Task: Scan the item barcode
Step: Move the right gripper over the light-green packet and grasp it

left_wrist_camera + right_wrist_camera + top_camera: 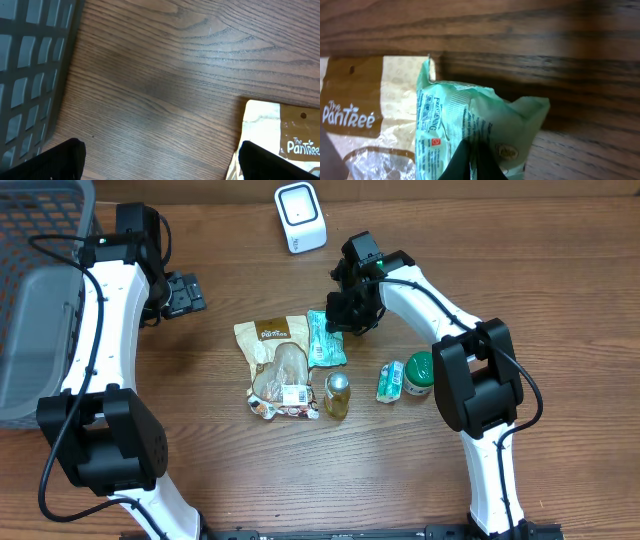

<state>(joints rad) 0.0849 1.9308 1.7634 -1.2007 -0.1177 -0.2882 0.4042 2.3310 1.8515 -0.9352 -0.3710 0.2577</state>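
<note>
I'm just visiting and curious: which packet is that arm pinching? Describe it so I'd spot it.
On the wooden table, look just below the white scanner. Beside the brown Pantree bag lies the mint-green packet; unlike its neighbours, it is a crinkled pale green wrapper pinched by the right gripper.

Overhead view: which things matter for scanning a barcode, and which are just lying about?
In the job: green packet, right pincer pinching it, white scanner.
Lying about: Pantree bag, small bottle, green-lidded jar, small green pack, grey basket.
</note>
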